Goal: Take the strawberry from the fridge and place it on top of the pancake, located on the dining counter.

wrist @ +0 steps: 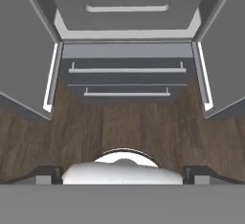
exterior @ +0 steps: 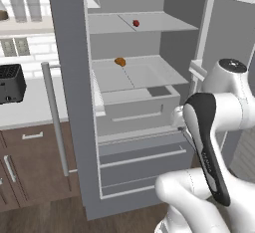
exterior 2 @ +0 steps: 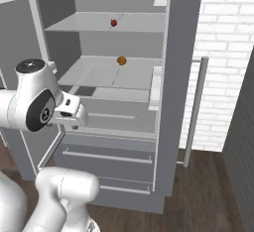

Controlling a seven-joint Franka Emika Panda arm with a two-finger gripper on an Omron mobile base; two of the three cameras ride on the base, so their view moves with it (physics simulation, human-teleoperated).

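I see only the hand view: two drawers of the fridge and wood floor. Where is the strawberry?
Observer: The strawberry lies on the upper shelf of the open fridge.
Operator: Is anything else on the shelves?
Observer: An orange-brown lump sits alone on the shelf below.
Operator: Is the arm near them?
Observer: No, the arm is folded outside the fridge, lower than both shelves.
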